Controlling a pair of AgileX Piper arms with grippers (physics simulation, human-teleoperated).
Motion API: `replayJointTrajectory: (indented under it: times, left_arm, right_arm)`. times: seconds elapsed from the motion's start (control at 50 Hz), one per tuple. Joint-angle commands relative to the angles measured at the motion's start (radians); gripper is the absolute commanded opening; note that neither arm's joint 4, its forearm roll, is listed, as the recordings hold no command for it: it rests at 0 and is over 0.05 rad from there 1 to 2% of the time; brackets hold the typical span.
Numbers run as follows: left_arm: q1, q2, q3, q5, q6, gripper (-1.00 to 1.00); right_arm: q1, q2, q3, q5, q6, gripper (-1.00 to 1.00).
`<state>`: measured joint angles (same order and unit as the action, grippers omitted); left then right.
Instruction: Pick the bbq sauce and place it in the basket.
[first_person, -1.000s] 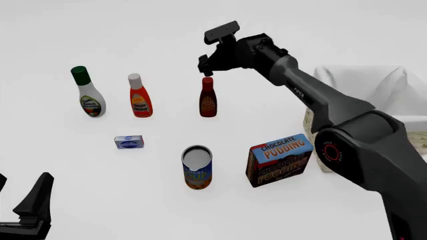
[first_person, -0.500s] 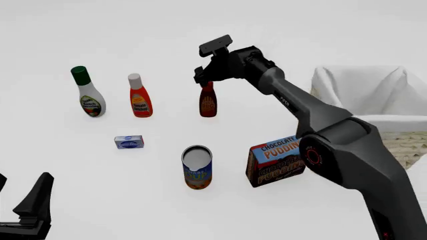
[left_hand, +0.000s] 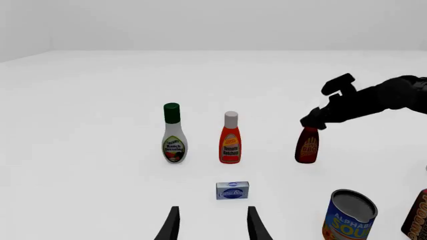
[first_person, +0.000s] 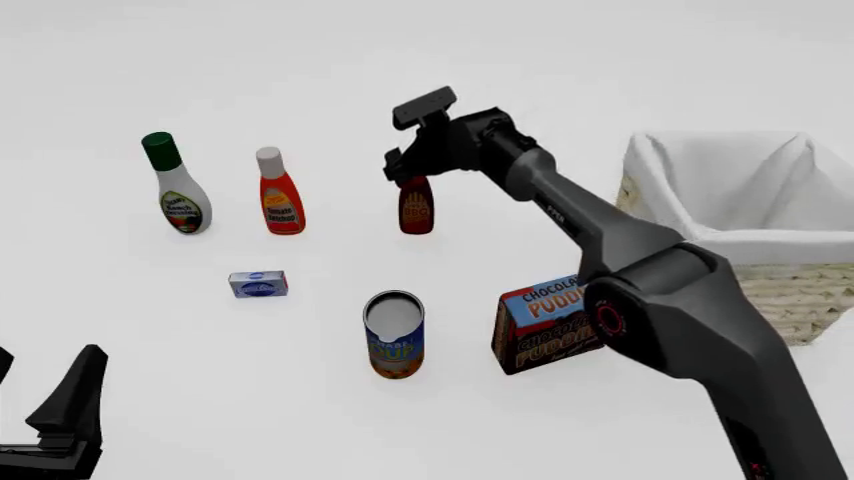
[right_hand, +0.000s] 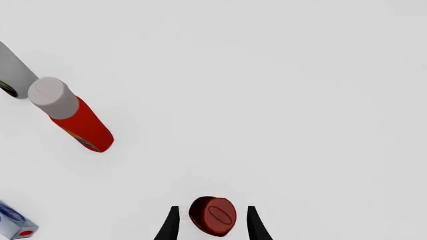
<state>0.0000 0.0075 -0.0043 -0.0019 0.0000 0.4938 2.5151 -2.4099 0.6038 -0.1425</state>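
The bbq sauce (first_person: 415, 209), a small dark red-brown bottle, stands upright mid-table; its red cap (right_hand: 213, 216) shows from above in the right wrist view. My right gripper (first_person: 408, 172) is directly over it, open, its two fingers on either side of the cap with small gaps. The bottle (left_hand: 307, 148) and the right gripper (left_hand: 313, 121) also show in the left wrist view. The basket (first_person: 787, 290), woven with a white cloth lining, sits at the right edge. My left gripper (left_hand: 212, 214) is open and holds nothing, low at the near left (first_person: 64, 415).
A ketchup bottle (first_person: 280, 200) and a ranch bottle (first_person: 178, 195) stand left of the sauce. Nearer are a small blue box (first_person: 258, 284), a soup can (first_person: 394, 335) and a chocolate pudding box (first_person: 554, 320). The right arm stretches over the pudding box.
The right gripper has come down and slightly left, from above the bottle's cap to level with it. More of the basket shows behind the arm. The left arm has not moved.
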Motion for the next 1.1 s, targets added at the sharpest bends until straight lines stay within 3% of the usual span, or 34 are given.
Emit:
replayJointTrajectory:
  times: [0.02,0.58,0.6,1.1]
  left_arm:
    - [0.0,0.0,0.0,0.0,0.0,1.0]
    - [0.0,0.0,0.0,0.0,0.0,1.0]
    - [0.0,0.0,0.0,0.0,0.0,1.0]
    - [0.0,0.0,0.0,0.0,0.0,1.0]
  right_arm:
    - [0.0,0.015,0.002,-0.006,-0.002,1.0]
    - [-0.009,0.057,-0.04,0.012,-0.001,1.0]
    - [-0.011,0.054,-0.036,0.008,-0.003,-1.0]
    - [0.002,-0.025,0.038,-0.02,-0.003,-1.0]
